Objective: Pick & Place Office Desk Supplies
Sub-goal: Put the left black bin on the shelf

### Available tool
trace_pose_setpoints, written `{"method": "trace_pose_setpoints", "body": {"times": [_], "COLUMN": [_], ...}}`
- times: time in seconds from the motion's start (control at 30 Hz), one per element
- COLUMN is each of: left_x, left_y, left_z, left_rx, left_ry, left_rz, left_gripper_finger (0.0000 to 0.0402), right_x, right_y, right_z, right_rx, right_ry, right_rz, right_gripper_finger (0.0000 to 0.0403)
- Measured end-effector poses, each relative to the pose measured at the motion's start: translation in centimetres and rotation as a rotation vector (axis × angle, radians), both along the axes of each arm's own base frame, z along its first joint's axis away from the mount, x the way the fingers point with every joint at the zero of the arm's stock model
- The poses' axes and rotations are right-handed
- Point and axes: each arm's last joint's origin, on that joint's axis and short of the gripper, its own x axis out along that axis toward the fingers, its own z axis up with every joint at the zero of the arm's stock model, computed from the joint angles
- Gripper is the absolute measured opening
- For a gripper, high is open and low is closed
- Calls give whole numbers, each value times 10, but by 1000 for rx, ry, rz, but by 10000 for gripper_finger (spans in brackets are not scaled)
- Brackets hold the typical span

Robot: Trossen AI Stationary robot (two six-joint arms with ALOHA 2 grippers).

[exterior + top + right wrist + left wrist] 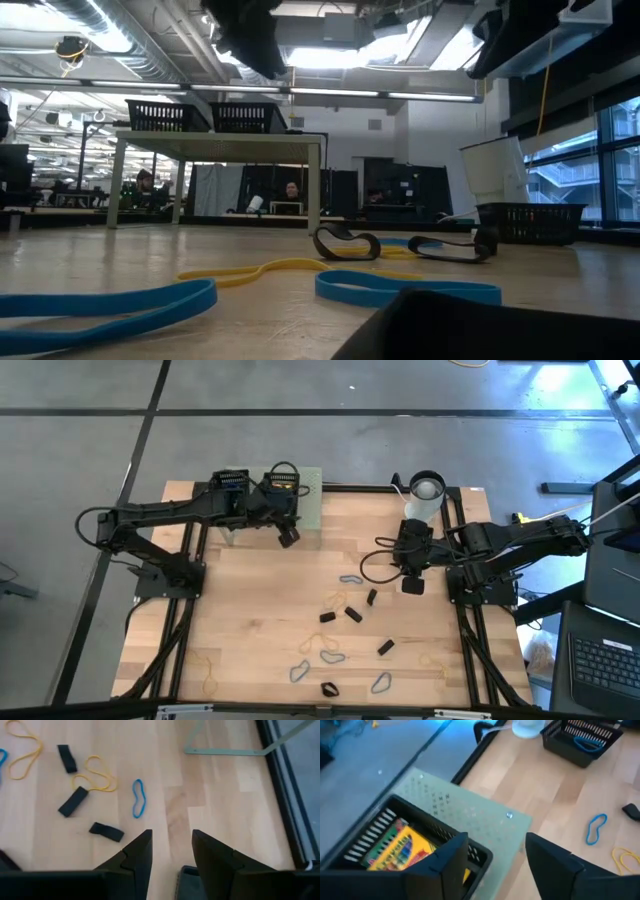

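Nearest the low camera lie blue rubber bands point(110, 300), awaiting collection. The left gripper point(495, 865), fingers apart and empty, hovers over a black basket point(375, 827) holding a crayon box point(402, 847), apparently just deposited. The right gripper point(172, 855), fingers parted around nothing, waits above the edge of another black basket.

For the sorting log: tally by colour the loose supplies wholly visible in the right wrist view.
Black wide bands: 3
Yellow thin rubber bands: 2
Blue rubber loop: 1
Total: 6
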Motion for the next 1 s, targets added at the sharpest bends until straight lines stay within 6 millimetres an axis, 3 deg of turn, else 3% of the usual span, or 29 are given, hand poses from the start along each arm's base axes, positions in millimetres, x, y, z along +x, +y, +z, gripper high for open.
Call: {"method": "trace_pose_setpoints", "body": {"times": [0.3,0.53,1.0], "left_x": [7,4,-1], "left_y": [-3,1,23], "left_z": [-17,-18,-26], "left_rx": [118,181,122], "left_ry": [234,312,375], "left_rz": [-199,-269,-315], "left_gripper_finger": [215,212,212], "right_x": [1,1,1], "right_y": [1,1,1], "right_z": [1,1,1], "right_rx": [21,20,20], "right_ry": [-8,-8,-8], "right_rz": [12,13,13], "right_gripper_finger": [140,140,140]}}
